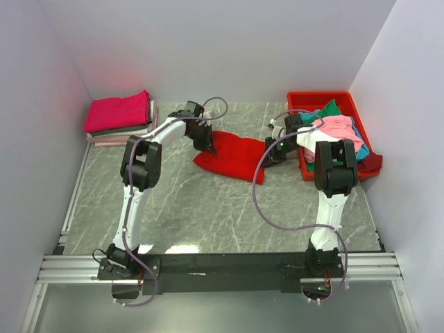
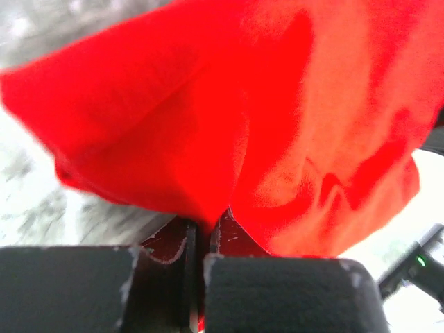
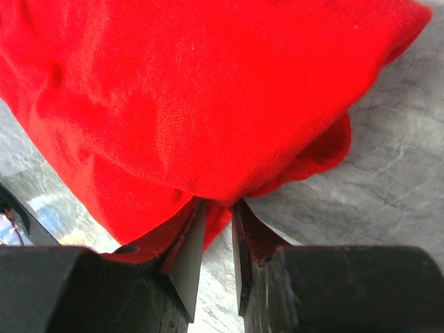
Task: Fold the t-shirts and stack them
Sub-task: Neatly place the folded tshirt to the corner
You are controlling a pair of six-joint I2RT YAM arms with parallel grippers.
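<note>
A large bright red t-shirt [image 1: 232, 157] lies bunched in the middle of the table. My left gripper [image 1: 209, 146] is at its left edge; in the left wrist view the gripper [image 2: 203, 236] is shut on a fold of the red cloth [image 2: 229, 104]. My right gripper [image 1: 272, 154] is at the shirt's right edge; in the right wrist view the gripper [image 3: 216, 211] has its jaws nearly together, with a fold of the red shirt [image 3: 194, 90] at their tips. A stack of folded t-shirts [image 1: 119, 115], magenta on top, sits at the back left.
A red plastic bin [image 1: 345, 101] at the back right holds loose pink, teal, green and dark red shirts [image 1: 338, 128], some hanging over its rim. White walls close in on both sides. A metal rail [image 1: 222, 265] runs along the near edge.
</note>
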